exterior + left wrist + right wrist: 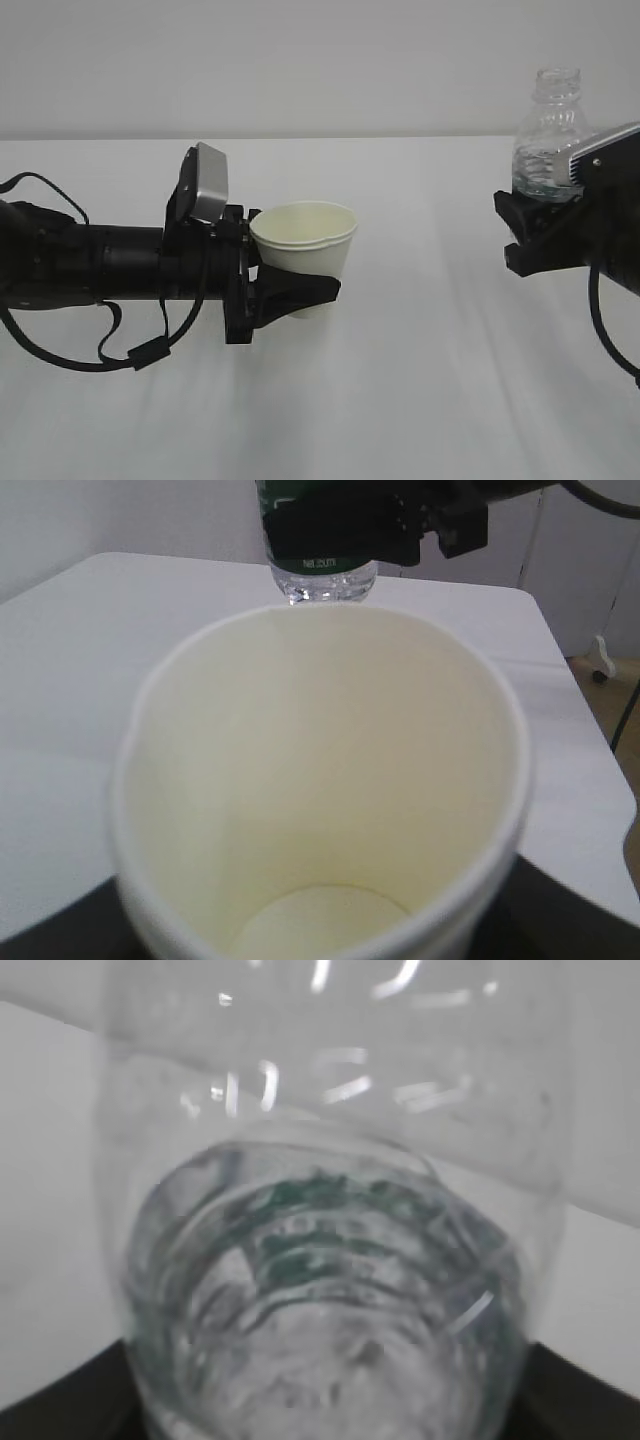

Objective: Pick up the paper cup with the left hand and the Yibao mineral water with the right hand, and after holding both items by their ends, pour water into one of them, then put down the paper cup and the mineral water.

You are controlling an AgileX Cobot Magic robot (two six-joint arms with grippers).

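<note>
We seem to be in a lab or test room. The white table is our landmark: it is bare and plain, with a rounded corner. Behind it stands a blank pale wall. To its right, on the brownish floor, we see a white caster and a black cable.
</note>
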